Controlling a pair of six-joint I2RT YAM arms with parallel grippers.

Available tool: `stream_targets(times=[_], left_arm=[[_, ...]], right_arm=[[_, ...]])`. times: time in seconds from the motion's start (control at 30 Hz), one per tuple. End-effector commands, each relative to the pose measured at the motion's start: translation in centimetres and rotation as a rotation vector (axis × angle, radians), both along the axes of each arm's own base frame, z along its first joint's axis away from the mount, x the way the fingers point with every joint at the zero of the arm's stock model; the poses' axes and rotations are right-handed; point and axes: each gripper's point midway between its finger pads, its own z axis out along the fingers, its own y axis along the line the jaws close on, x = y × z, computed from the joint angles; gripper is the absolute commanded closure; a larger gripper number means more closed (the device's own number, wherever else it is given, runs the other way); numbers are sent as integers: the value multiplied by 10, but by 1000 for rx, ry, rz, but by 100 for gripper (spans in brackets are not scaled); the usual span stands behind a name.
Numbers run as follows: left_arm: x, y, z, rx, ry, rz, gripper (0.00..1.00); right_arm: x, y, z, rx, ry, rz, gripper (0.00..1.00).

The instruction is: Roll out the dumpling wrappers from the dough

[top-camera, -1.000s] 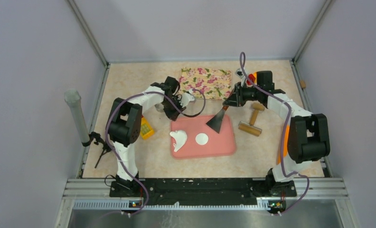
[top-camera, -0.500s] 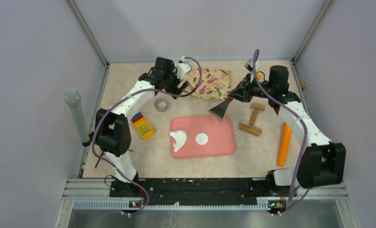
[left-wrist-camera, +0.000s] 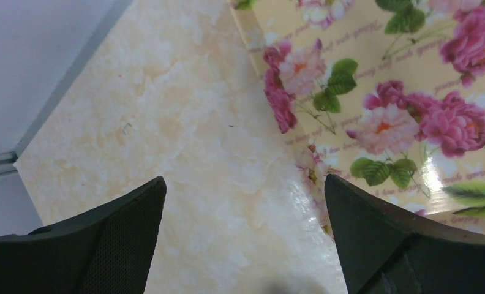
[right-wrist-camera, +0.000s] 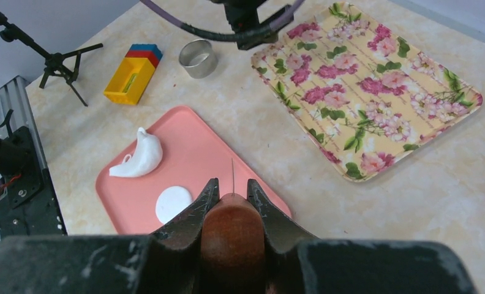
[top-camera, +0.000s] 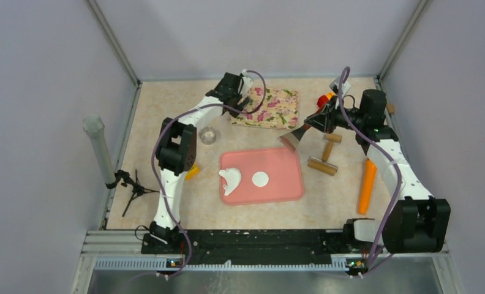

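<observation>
Both arms over the surface, with one cut disc waiting on the mat. My left end effector was shut a second ago beside the pink mat. It has since travelled out to the left end of the floral tray, and its fingers now stand wide apart with nothing between them. No disc shows on the tray, so I judge that no wrapper has been delivered yet. My right end effector stays closed on the wooden handle of the scraper, whose blade has lifted off the mat and hangs over its far right corner. The dumpling wrapper lies flat on the mat, below and left of that blade. The dough scrap lies further left, apart from it. Edges: the tray's raised rim passes under my left end effector's right finger, with bare surface under the left one, and the ring cutter stands behind, toward my base. The rolling pin lies near the scraper's right side, and the orange stick lies further right. Open room: the mat between blade and wrapper is bare, which I judge leaves a straight approach.
</observation>
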Motion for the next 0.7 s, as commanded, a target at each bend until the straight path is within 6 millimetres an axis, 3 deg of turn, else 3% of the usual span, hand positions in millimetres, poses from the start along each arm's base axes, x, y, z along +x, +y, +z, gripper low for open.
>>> stream_targets(times=[0.0,0.47,0.6,0.67], left_arm=[[-2,-9,0,95,-26,-1,2],[-75,21,-37,244,193,-36,5],[-82,28,-34,257,196,-21,5],[-72,30,-25,260,146,7,3]], right_arm=[[-3,1,29,16,-113,21,100],[-7,3,33,34,-117,36,100],[-7,3,34,38,-118,35,100],[-7,3,34,39,-116,37,100]])
